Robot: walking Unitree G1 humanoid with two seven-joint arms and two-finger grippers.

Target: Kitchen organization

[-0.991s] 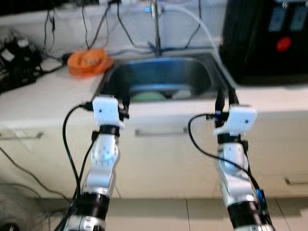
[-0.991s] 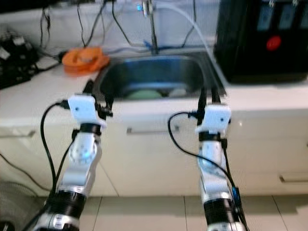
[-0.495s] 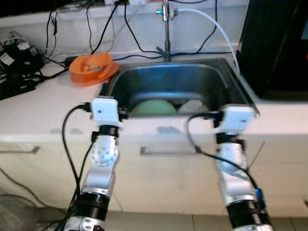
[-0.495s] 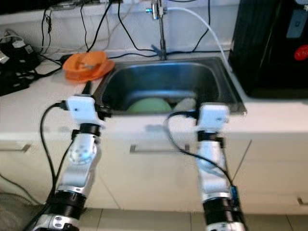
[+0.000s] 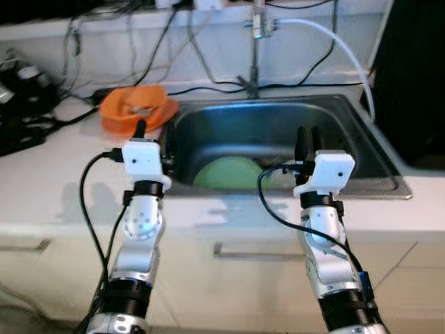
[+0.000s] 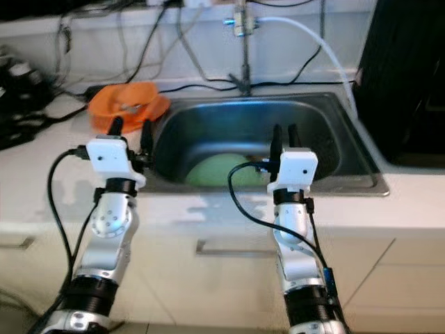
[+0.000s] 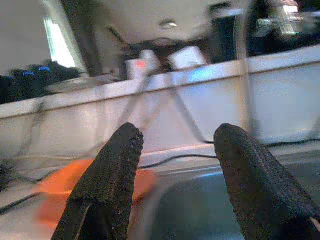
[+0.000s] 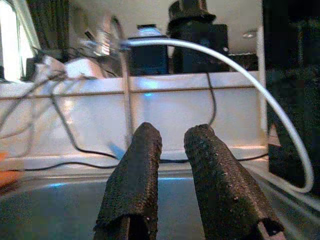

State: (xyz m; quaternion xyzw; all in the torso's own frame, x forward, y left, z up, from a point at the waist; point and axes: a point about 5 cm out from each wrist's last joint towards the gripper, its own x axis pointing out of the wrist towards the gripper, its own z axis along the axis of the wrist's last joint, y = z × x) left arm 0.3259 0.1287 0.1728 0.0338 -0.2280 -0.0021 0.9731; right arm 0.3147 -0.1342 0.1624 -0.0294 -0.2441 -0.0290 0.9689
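A white countertop (image 5: 62,188) runs across the scene, and set into it is a steel sink (image 5: 348,132) with a tall tap (image 5: 254,49) at its back and a white hose (image 5: 341,49) arching off to the robot's right. A pale green plate (image 5: 229,170) lies in the bottom of the basin near the front wall, with a smaller, indistinct dish just beside it. An orange bowl-like item (image 5: 132,111) sits on the counter near the sink's left corner, among dark cables. The left gripper (image 5: 151,132) hovers over the sink's left rim with its fingers spread wide, holding nothing; the right gripper (image 5: 306,139) hangs above the basin's front right part, its fingers close together with only a narrow gap, also empty. The step in hand looks like moving the body closer to the sink with the arms held still. To then take the plate well, the right fingers should part first, then descend to the plate's exposed rim, straddling the edge rather than pressing on its face, while keeping clear of the basin wall.
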